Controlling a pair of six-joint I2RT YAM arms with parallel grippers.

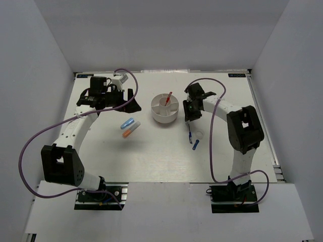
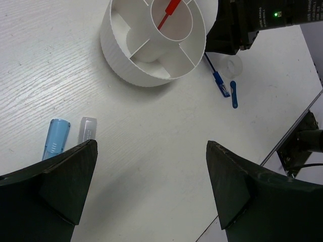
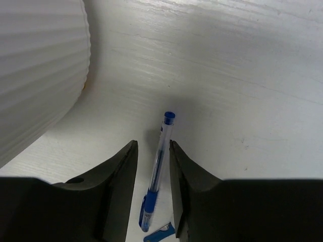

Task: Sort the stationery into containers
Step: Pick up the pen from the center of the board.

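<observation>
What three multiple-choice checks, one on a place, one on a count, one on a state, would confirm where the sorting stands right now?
1. Where is the red pen relative to the tub?
A) inside its middle compartment
B) lying left of it
C) lying beyond it

2. In the top view, how many pieces lie left of the tub?
A) one
B) two
C) four

3. How does the left gripper stand?
A) shut tight, empty
B) shut on the tub's rim
C) wide open, empty

Answers:
1 A: the pen leans in the centre ring.
2 B: only the light-blue capsule and the orange-white capsule lie there.
3 C: its jaws stand far apart, nothing between them.
</observation>
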